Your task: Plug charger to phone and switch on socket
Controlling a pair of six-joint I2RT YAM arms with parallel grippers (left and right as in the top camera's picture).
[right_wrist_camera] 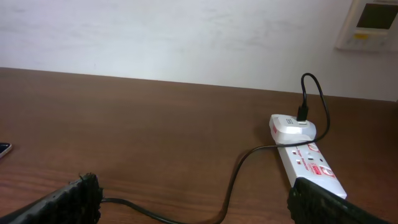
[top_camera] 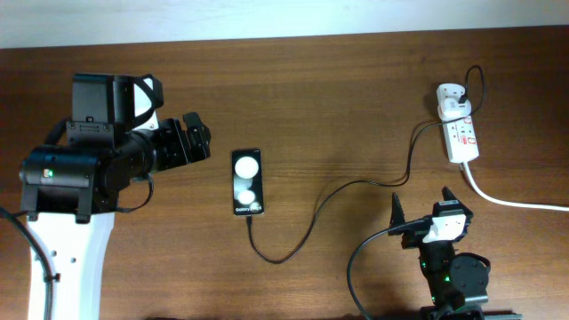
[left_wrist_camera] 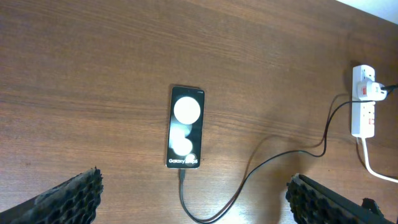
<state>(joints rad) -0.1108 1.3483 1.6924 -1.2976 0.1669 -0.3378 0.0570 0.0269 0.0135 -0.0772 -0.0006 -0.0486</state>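
Observation:
The black phone (top_camera: pixel 246 181) lies flat mid-table, two white round patches on its face. The charger's thin black cable (top_camera: pixel 356 185) leaves the phone's lower edge, where its plug tip (left_wrist_camera: pixel 182 175) seems inserted. It loops right to the white adapter (top_camera: pixel 452 100), plugged into the far end of the white socket strip (top_camera: pixel 463 138). My left gripper (top_camera: pixel 203 135) hovers open left of the phone, which lies ahead of it (left_wrist_camera: pixel 185 127). My right gripper (top_camera: pixel 423 201) is open near the front edge, below the socket (right_wrist_camera: pixel 311 163). Neither holds anything.
The socket's thick white cord (top_camera: pixel 511 201) runs off to the right edge. A white wall (right_wrist_camera: pixel 186 37) rises behind the table's far edge, with a wall panel (right_wrist_camera: pixel 370 22) at the upper right. The left arm's white base (top_camera: pixel 67 258) fills the lower left.

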